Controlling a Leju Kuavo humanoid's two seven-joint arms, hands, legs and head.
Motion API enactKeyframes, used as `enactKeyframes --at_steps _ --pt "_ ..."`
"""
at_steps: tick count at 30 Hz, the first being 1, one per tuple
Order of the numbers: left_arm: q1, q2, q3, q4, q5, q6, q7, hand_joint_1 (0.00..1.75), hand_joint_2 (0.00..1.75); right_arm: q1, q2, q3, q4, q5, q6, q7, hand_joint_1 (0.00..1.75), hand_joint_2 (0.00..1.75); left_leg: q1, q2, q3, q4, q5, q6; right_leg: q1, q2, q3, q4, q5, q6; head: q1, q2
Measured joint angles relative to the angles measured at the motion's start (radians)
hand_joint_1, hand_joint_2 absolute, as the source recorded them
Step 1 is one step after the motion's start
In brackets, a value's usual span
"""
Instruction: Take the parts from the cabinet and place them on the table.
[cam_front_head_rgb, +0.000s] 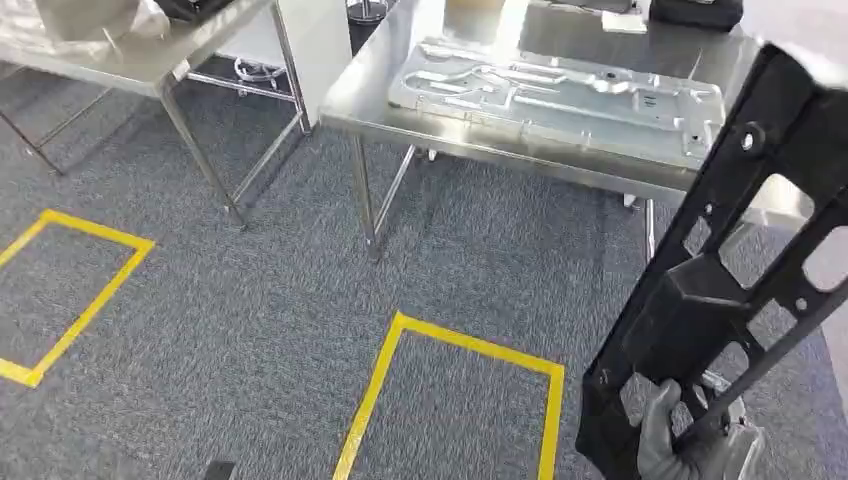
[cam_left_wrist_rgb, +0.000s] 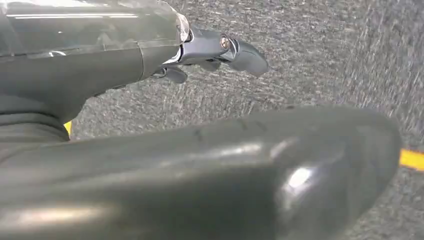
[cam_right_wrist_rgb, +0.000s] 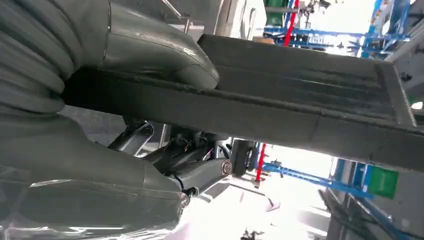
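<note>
Head view: our right hand (cam_front_head_rgb: 690, 440) grips black frame part (cam_front_head_rgb: 720, 270) near steel tabletop (cam_front_head_rgb: 360, 100). Left hand (cam_left_wrist_rgb: 210, 50) empty, fingers apart. Risk: long frame could strike tabletop edge.

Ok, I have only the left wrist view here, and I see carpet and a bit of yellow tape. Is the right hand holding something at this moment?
Observer: Yes. The right hand grips a black frame part near its lower end, with the part slanting upward.
Operator: Is a table in front of us?
Observer: A steel table stands ahead, beyond a yellow tape box on the carpet.
Operator: Does something lie on that table?
Observer: Yes, a silver stamped metal panel lies flat on it.
</note>
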Motion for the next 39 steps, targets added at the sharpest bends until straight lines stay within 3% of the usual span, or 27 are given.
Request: enactKeyframes --at_steps 1,2,5,7,8,9,11,12,14,15,17,18,20,22,23,24,25,26,28,30,31,32,33,36,37,38,39 --pt "0.000 -0.001 0.000 0.000 0.000 0.000 -0.001 0.00 0.00 -0.001 0.000 0.000 0.000 0.000 0.000 0.000 1.75 1.75 0.002 0.000 0.009 -0.008 0.000 0.005 -0.003 -0.010 -0.006 0.022 -0.003 0.004 0.002 0.000" --pt "-0.001 -0.001 0.000 0.000 0.000 0.000 -0.001 0.00 0.00 -0.003 0.001 0.001 0.000 0.000 0.000 0.000 1.75 1.75 0.001 0.001 0.017 -0.012 -0.004 0.011 -0.002 -0.018 -0.041 0.082 -0.007 0.008 0.002 0.000" --pt "-0.001 0.000 0.000 0.000 -0.002 0.000 -0.002 0.00 0.00 -0.001 0.000 0.002 0.000 -0.007 0.000 0.001 1.75 1.75 -0.001 0.007 0.042 -0.020 -0.026 0.016 -0.001 -0.021 -0.196 0.276 -0.084 0.013 0.003 0.000" --pt "0.003 0.000 0.000 0.000 -0.002 0.000 -0.002 0.00 0.00 0.002 0.000 0.002 0.000 -0.018 0.000 -0.004 1.75 1.75 -0.003 0.006 0.077 -0.028 -0.048 0.015 0.000 -0.022 -0.241 0.266 -0.099 0.009 0.003 0.000" --pt "0.004 0.000 0.000 0.000 -0.002 -0.001 -0.002 0.00 0.00 0.002 0.001 0.001 0.000 -0.013 0.000 -0.007 1.75 1.75 -0.004 0.006 0.096 -0.032 -0.060 0.013 0.001 -0.022 -0.240 0.220 -0.075 0.006 0.003 0.000" --pt "0.003 -0.001 0.000 0.000 -0.003 -0.001 -0.002 0.00 0.00 0.002 0.001 0.001 0.000 -0.003 -0.001 -0.009 1.75 1.75 -0.006 0.007 0.120 -0.036 -0.076 0.012 0.003 -0.022 -0.231 0.145 -0.019 -0.001 0.003 0.000" --pt "0.004 -0.005 0.000 0.004 -0.003 -0.005 -0.005 0.00 0.00 0.005 0.001 0.001 0.002 0.015 0.000 -0.008 1.75 1.75 -0.008 0.012 0.159 -0.032 -0.106 0.007 0.017 -0.029 -0.232 0.047 0.167 -0.025 0.001 0.000" --pt "0.001 -0.005 0.000 0.003 -0.003 -0.007 -0.009 0.00 0.00 0.006 0.002 0.001 0.005 0.021 0.000 -0.002 1.75 1.75 -0.010 0.009 0.157 -0.042 -0.118 -0.005 0.023 -0.033 -0.223 0.047 0.138 -0.029 0.002 0.000" --pt "0.002 -0.004 0.001 0.003 -0.003 -0.012 -0.012 0.00 0.00 0.007 0.004 0.000 0.004 0.030 0.000 0.003 1.75 1.75 -0.008 0.011 0.186 -0.045 -0.114 -0.020 0.024 -0.029 -0.205 0.038 0.126 -0.044 0.002 0.000" --pt "-0.001 -0.004 0.001 0.004 -0.003 -0.013 -0.015 0.00 0.00 0.007 0.005 -0.001 0.004 0.033 0.000 0.003 1.75 1.75 -0.007 0.010 0.181 -0.023 -0.089 -0.030 0.023 -0.026 -0.187 0.028 0.121 -0.052 0.004 0.000" --pt "-0.004 -0.003 0.001 0.003 -0.003 -0.014 -0.020 0.00 0.00 0.007 0.009 -0.001 0.004 0.038 0.000 0.003 1.75 1.75 -0.004 0.005 0.110 0.108 -0.048 -0.034 0.013 -0.024 -0.143 0.000 0.108 -0.063 -0.001 0.000" --pt "-0.003 -0.003 0.001 0.003 -0.003 -0.014 -0.020 0.00 0.00 0.007 0.010 -0.001 0.005 0.039 0.000 0.003 1.75 1.75 -0.003 0.004 0.058 0.180 -0.060 -0.035 0.013 -0.024 -0.128 -0.007 0.099 -0.067 -0.004 0.000" --pt "-0.002 0.000 0.002 0.003 -0.003 -0.014 -0.020 0.00 0.00 0.008 0.012 -0.002 0.005 0.040 0.000 0.003 1.75 1.75 -0.002 0.004 -0.031 0.257 -0.151 -0.045 0.012 -0.017 -0.096 -0.010 0.073 -0.067 -0.003 0.000" --pt "0.008 0.001 0.003 0.004 -0.003 -0.014 -0.020 0.00 0.00 0.009 0.013 -0.002 0.005 0.040 0.000 0.003 1.75 1.75 -0.002 0.004 -0.082 0.244 -0.214 -0.044 0.011 -0.007 -0.060 -0.010 0.045 -0.066 -0.003 0.000" --pt "0.010 0.001 0.004 0.004 -0.003 -0.014 -0.020 0.00 0.00 0.009 0.014 -0.002 0.005 0.040 0.000 0.003 1.75 1.75 -0.002 0.004 -0.091 0.206 -0.201 -0.044 0.011 -0.004 -0.040 -0.010 0.030 -0.064 -0.004 0.000" --pt "0.011 0.001 0.006 0.004 -0.003 -0.014 -0.020 0.00 0.00 0.008 0.015 -0.002 0.005 0.040 0.000 0.003 1.75 1.75 -0.003 0.004 -0.093 0.143 -0.143 -0.041 0.012 -0.004 -0.017 -0.010 0.013 -0.062 -0.004 0.000" --pt "0.011 0.001 0.008 0.004 -0.003 -0.014 -0.020 0.00 0.00 0.008 0.016 -0.002 0.005 0.044 0.000 0.003 1.75 1.75 -0.005 0.004 -0.093 0.078 -0.054 -0.034 0.013 -0.004 0.002 -0.011 -0.002 -0.060 -0.003 0.000" --pt "0.016 0.005 0.009 0.006 -0.003 -0.014 -0.020 0.00 0.00 0.007 0.018 -0.002 0.006 0.049 0.000 0.002 1.75 1.75 -0.011 0.004 -0.097 0.028 0.071 -0.025 0.013 -0.003 0.010 -0.012 -0.014 -0.057 -0.002 0.000" --pt "0.012 0.010 0.010 0.008 -0.005 -0.017 -0.024 0.00 0.00 0.001 0.020 -0.003 0.009 0.058 0.000 0.001 1.75 1.75 -0.016 0.001 -0.088 0.027 0.073 -0.016 0.015 0.005 0.022 -0.013 -0.037 -0.040 0.000 0.000" --pt "0.008 0.010 0.010 0.007 -0.007 -0.019 -0.029 0.00 0.00 0.000 0.022 -0.003 0.010 0.046 0.000 -0.008 1.75 1.75 -0.016 0.005 -0.072 0.009 0.067 -0.004 0.016 0.005 0.027 0.001 -0.016 -0.029 0.000 0.000" --pt "0.004 0.009 0.010 0.007 -0.010 -0.022 -0.031 0.00 0.00 -0.003 0.022 -0.002 0.010 0.033 0.000 -0.013 1.75 1.75 -0.005 0.005 -0.052 -0.011 0.068 -0.001 0.014 0.004 0.015 0.029 -0.010 -0.025 -0.002 0.000" --pt "0.002 0.010 0.010 0.007 -0.010 -0.024 -0.034 0.00 0.00 -0.006 0.021 -0.002 0.011 0.029 0.000 -0.015 1.75 1.75 -0.006 0.006 -0.033 -0.026 0.063 0.005 0.014 -0.008 -0.010 0.083 0.006 -0.019 0.002 0.000" --pt "0.001 0.011 0.010 0.007 -0.011 -0.026 -0.034 0.00 0.00 -0.011 0.022 -0.002 0.011 0.028 0.000 -0.019 1.75 1.75 -0.006 0.007 -0.020 -0.035 0.057 0.010 0.013 -0.014 -0.053 0.143 -0.001 -0.013 0.004 0.000" --pt "0.000 0.010 0.011 0.007 -0.013 -0.026 -0.034 0.00 0.00 -0.015 0.022 -0.002 0.016 0.054 0.000 -0.018 1.75 1.75 -0.004 0.008 0.022 -0.043 0.026 0.008 0.000 -0.018 -0.185 0.270 -0.106 -0.003 0.004 0.000" --pt "0.000 0.010 0.011 0.007 -0.014 -0.027 -0.034 0.00 0.00 -0.015 0.022 -0.002 0.018 0.059 0.000 -0.015 1.75 1.75 -0.001 0.008 0.039 -0.043 0.012 0.004 -0.003 -0.019 -0.205 0.261 -0.117 0.004 0.004 0.000" --pt "0.000 0.010 0.011 0.008 -0.014 -0.027 -0.034 0.00 0.00 -0.016 0.022 -0.002 0.018 0.064 0.000 -0.014 1.75 1.75 0.002 0.007 0.059 -0.043 -0.003 0.000 -0.007 -0.022 -0.210 0.226 -0.104 0.009 0.004 0.000" --pt "0.000 0.009 0.011 0.007 -0.014 -0.027 -0.034 0.00 0.00 -0.017 0.022 -0.002 0.018 0.070 0.000 -0.012 1.75 1.75 0.005 0.007 0.080 -0.043 -0.018 -0.004 -0.011 -0.025 -0.205 0.170 -0.063 0.014 0.004 0.000"
